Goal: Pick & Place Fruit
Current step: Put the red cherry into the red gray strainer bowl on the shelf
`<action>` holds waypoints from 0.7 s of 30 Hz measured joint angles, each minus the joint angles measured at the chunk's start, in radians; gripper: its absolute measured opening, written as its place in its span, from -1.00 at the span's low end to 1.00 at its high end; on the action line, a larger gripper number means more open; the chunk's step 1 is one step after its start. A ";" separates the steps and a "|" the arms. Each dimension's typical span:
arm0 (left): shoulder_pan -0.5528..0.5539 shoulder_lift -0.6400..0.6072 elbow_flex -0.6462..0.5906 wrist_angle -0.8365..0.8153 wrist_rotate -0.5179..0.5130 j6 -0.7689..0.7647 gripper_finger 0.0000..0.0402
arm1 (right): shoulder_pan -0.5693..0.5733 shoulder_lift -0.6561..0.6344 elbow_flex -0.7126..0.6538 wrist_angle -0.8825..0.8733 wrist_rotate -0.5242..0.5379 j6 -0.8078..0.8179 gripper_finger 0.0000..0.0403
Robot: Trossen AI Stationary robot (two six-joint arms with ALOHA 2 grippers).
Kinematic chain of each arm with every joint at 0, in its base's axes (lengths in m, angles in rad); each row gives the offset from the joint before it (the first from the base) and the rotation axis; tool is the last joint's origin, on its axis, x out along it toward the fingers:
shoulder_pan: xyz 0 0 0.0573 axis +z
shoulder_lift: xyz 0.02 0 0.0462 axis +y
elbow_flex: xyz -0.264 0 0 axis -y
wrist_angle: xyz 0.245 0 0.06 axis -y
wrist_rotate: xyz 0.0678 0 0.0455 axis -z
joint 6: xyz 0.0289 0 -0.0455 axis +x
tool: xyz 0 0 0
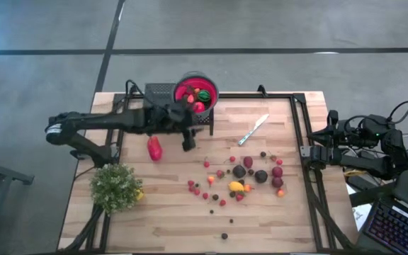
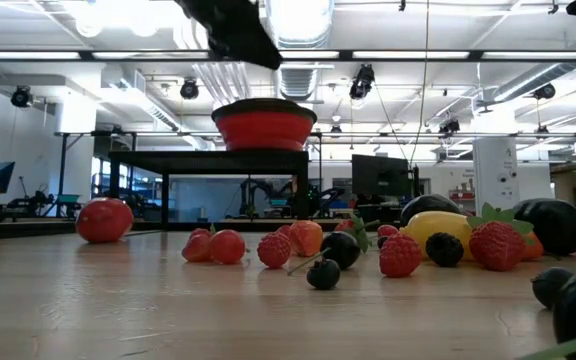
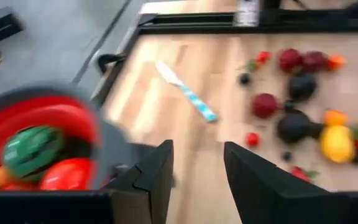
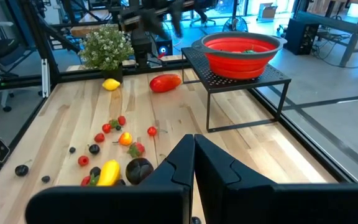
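Many small toy fruits (image 1: 239,177) in red, yellow, orange and dark maroon lie scattered on the wooden table's right-middle part; the low view shows them in a row (image 2: 398,255). A larger red piece (image 1: 154,149) lies apart, to the left. A red bowl (image 1: 195,92) on a black mesh stand holds a green striped fruit (image 3: 33,149) and red ones (image 3: 67,174). My left gripper (image 1: 188,142) hovers just in front of the stand, open and empty (image 3: 197,152). My right gripper (image 1: 309,151) waits at the table's right edge, shut and empty (image 4: 194,144).
A silver knife (image 1: 253,129) lies right of the stand. A bushy green plant (image 1: 115,185) stands at the near left, with a yellow fruit (image 1: 140,193) beside it. A black frame (image 1: 296,134) runs along the table's edges. Bare wood (image 1: 168,219) lies near the front.
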 joint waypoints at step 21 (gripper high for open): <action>-0.354 0.155 0.000 -0.047 0.001 0.105 -0.23 | 0.000 0.000 0.000 0.000 0.000 0.000 -0.96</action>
